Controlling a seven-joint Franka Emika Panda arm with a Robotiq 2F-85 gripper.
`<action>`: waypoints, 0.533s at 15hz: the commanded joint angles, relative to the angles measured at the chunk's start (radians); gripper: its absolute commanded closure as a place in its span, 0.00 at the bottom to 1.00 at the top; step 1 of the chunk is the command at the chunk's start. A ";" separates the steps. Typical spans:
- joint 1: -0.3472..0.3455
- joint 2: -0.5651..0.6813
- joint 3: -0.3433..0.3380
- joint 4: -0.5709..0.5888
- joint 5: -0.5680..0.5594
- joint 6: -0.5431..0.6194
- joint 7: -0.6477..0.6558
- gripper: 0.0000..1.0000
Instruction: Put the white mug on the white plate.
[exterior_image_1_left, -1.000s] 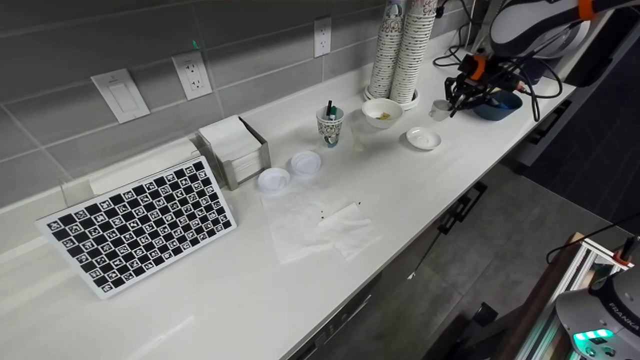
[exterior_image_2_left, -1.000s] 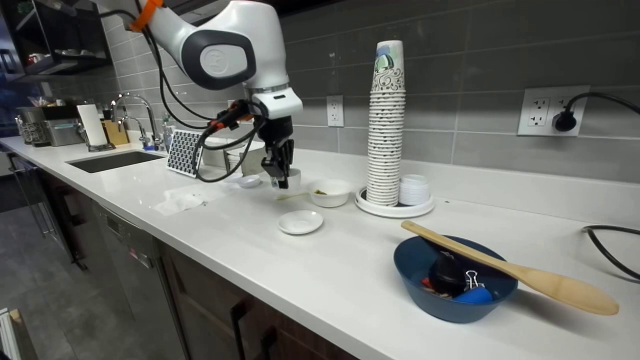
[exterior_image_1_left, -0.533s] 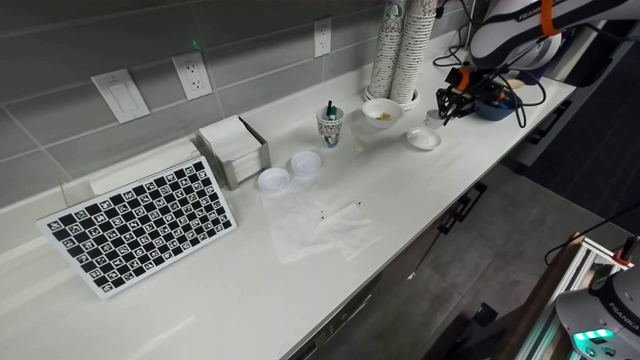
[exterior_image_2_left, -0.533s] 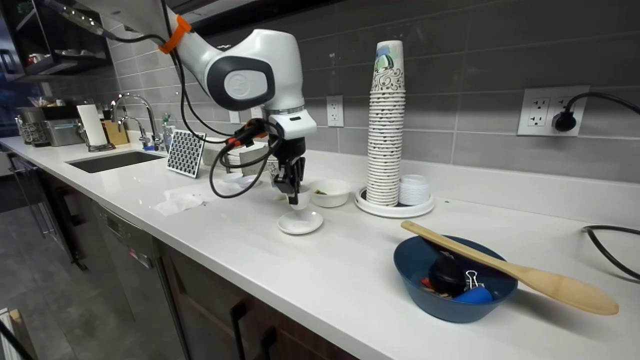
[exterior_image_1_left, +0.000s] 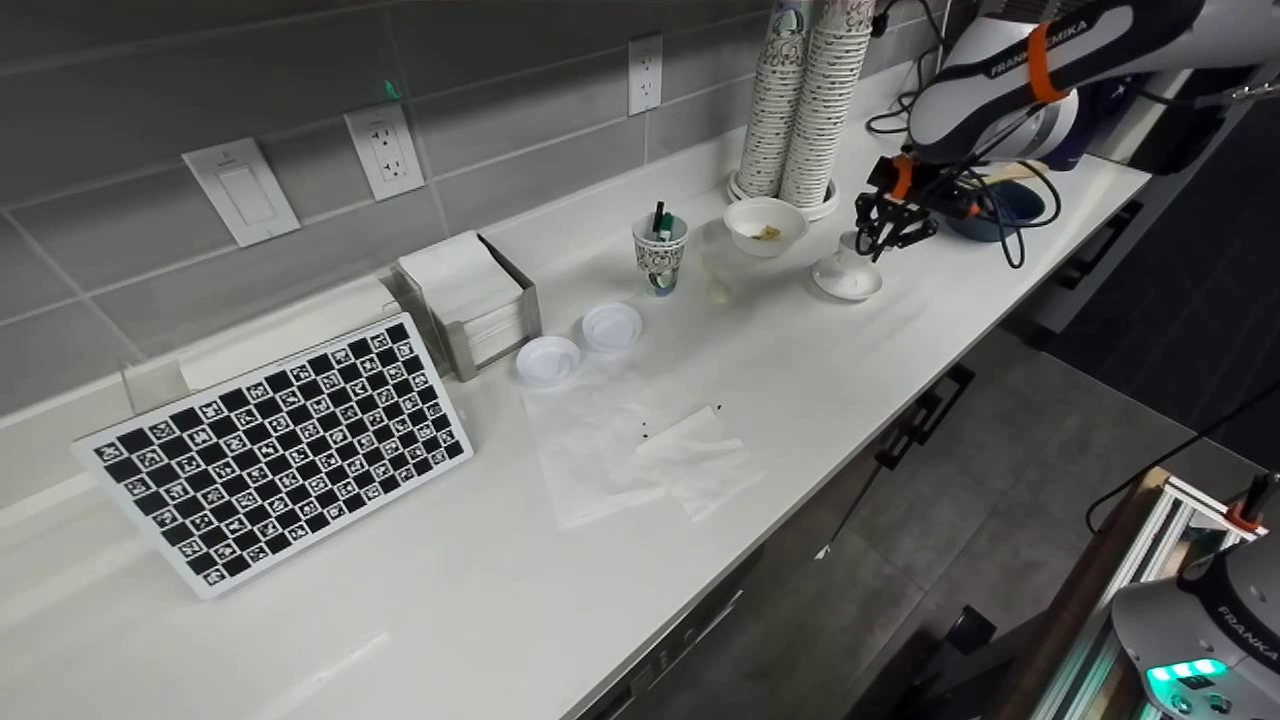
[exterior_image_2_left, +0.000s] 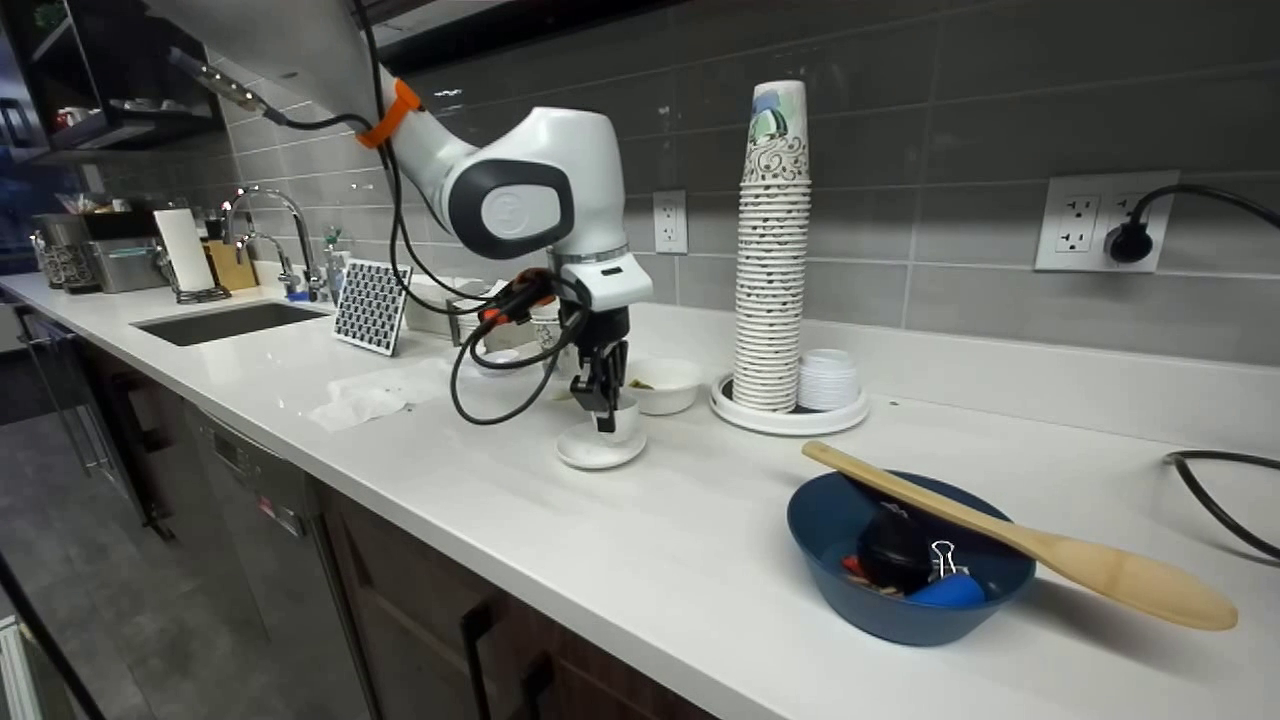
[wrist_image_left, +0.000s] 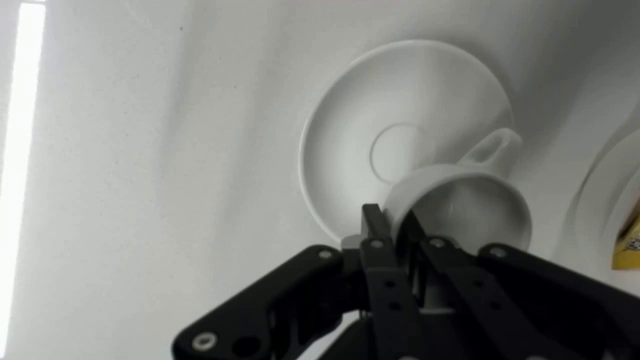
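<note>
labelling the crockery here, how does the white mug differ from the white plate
The white mug is deep, with a loop handle; the white plate is shallow, with no handle in sight. The mug's mouth is narrower than the plate's rim. The mug is held by its wall in the gripper, while the plate lies on the counter. Both are plain white with round rims.

In the wrist view, we see white glare streaking the worktop (wrist_image_left: 125, 175) and soft shadows beside the white plate (wrist_image_left: 370, 110).

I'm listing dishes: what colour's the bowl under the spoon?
Dark blue bowl, clearest in an exterior view.
</note>
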 joint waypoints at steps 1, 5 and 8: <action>0.020 0.016 -0.006 0.020 -0.006 -0.018 0.016 0.98; 0.031 0.012 -0.004 0.006 -0.002 -0.007 0.012 0.98; 0.037 0.014 -0.005 0.004 -0.005 -0.010 0.013 0.98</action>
